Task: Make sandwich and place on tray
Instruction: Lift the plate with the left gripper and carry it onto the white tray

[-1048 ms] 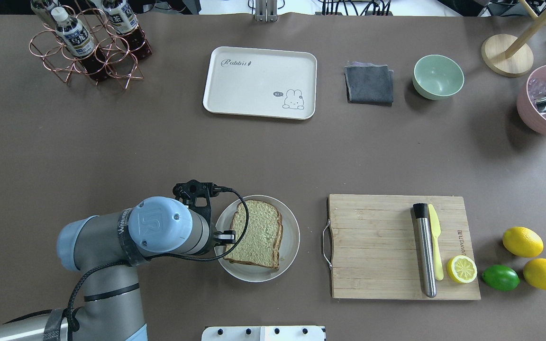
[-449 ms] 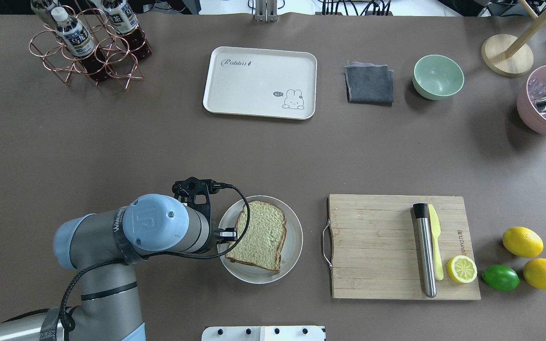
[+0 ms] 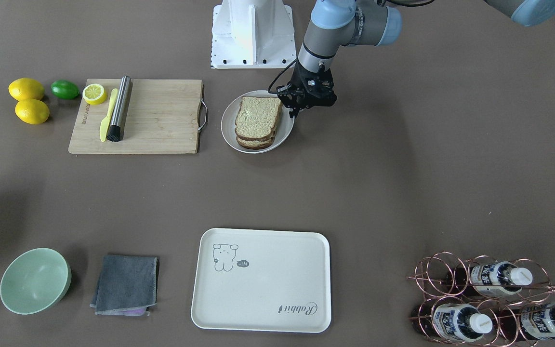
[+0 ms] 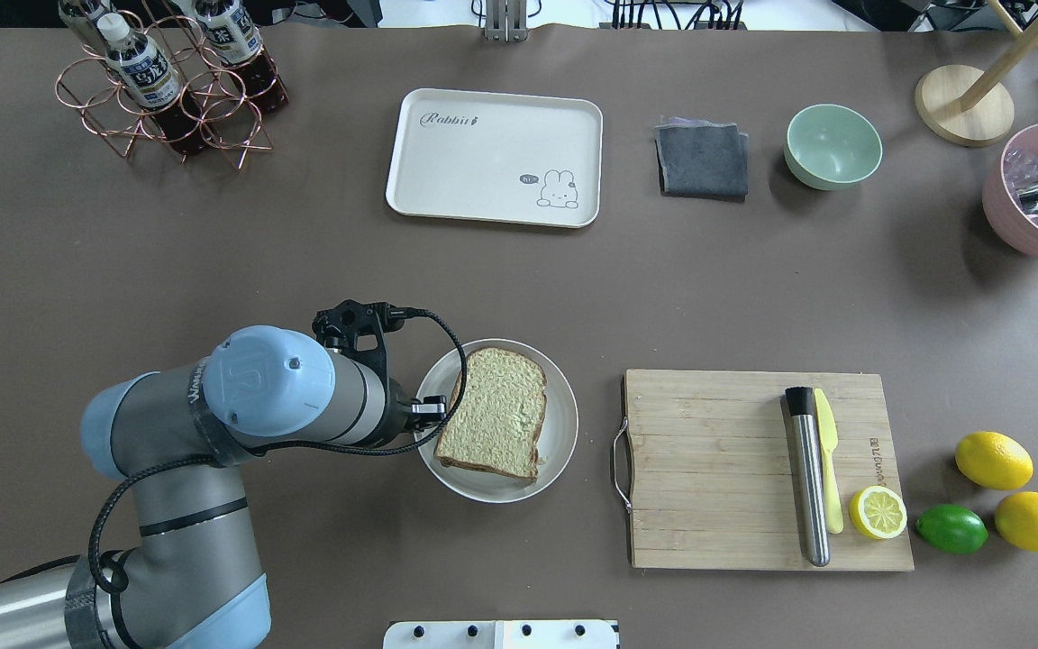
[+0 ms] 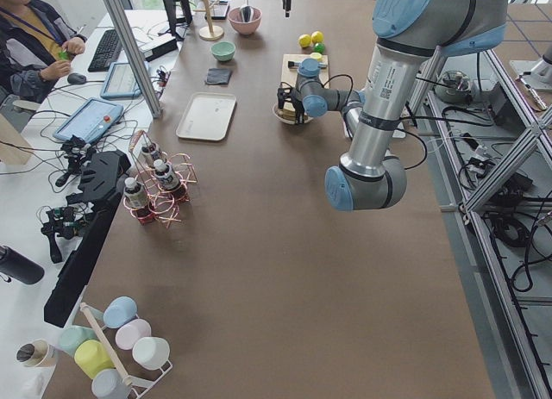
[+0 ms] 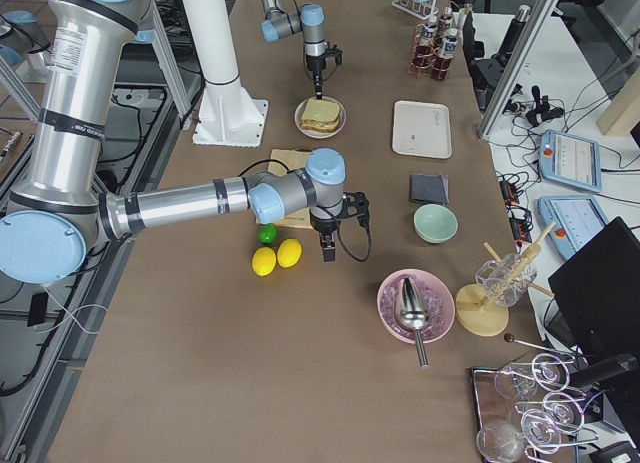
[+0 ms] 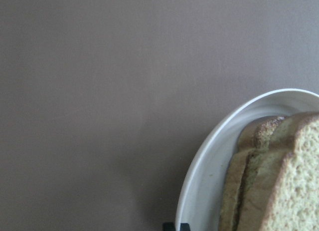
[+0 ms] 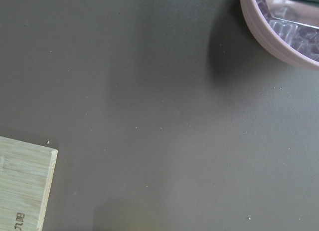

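Brown table (image 4: 213, 288) is carrying the whole setup, and you are looking at the sandwich (image 4: 494, 410) lying stacked on the round white plate (image 4: 562, 424) on the robot's side, just beside the cutting board (image 4: 717, 469) but not touching it. The front view is showing at least 2 tan slices piled one on the other, edges roughly lined up. No egg is showing between them from any angle.

Left gripper (image 3: 291, 113) is reaching down at the plate's rim on the side away from the board. The left wrist view is showing 2 dark fingertips at the bottom edge, sitting on either side of the rim, so the claw is looking pinched together on the plate itself, not on the bread.

Right gripper (image 6: 327, 251) is hanging over bare table near the lemons (image 4: 992, 460), well apart from the plate. You cannot tell whether its jaws are together or apart.

The tray (image 4: 483, 153) is lying on the far side of the table, well apart from the plate, with nothing on it.

Judgement: assembly is looking finished, and the step in hand is the transfer, so placing on the tray is not yet done.

- Next move is calling for taking the plate, or the stack alone, across the open table toward the tray.
- You are wanting the plate kept level, since a 1-sided rim hold is inviting tilt.
- Top slice is resting loose, so go slow, or it slides.
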You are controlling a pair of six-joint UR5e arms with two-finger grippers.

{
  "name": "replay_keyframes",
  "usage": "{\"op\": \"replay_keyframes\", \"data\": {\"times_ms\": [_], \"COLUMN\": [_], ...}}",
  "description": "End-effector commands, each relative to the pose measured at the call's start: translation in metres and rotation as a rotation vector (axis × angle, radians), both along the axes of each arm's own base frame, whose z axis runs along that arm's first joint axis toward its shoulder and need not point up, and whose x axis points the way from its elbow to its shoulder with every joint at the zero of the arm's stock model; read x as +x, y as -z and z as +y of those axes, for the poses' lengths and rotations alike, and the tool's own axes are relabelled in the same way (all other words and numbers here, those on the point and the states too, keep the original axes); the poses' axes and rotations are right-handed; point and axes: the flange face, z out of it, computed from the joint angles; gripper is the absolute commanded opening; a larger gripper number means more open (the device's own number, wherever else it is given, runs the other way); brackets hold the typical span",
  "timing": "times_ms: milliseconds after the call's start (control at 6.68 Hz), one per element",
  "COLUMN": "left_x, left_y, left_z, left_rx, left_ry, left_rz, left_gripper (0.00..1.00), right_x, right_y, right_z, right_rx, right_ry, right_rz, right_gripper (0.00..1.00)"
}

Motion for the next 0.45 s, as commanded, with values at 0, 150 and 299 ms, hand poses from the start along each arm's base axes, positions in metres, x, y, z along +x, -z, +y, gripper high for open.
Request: {"op": "replay_keyframes", "data": {"times_ms": [0,150,299], "left_x": [-0.016,-0.014,-0.009], "left_y": [-0.004,-0.016,-0.012], "left_z": [-0.036,-0.061,-0.088], "left_rx": [-0.018,-0.051,-0.052], "left_ry": [0.03,0.026,0.053], "left_rz": [0.063,0.088,0.085], "left_gripper": [0.0,0.0,0.0], "right_x": [0.004,0.004,0.004], "right_y": [-0.01,-0.009,-0.008], "right_z": [0.01,0.013,0.014], "right_rx": [0.025,0.025,0.022], "right_ry": [0.001,0.008,0.01], "right_rz": [-0.013,-0.038,-0.046], "right_gripper": [1.0,1.0,1.0]}}
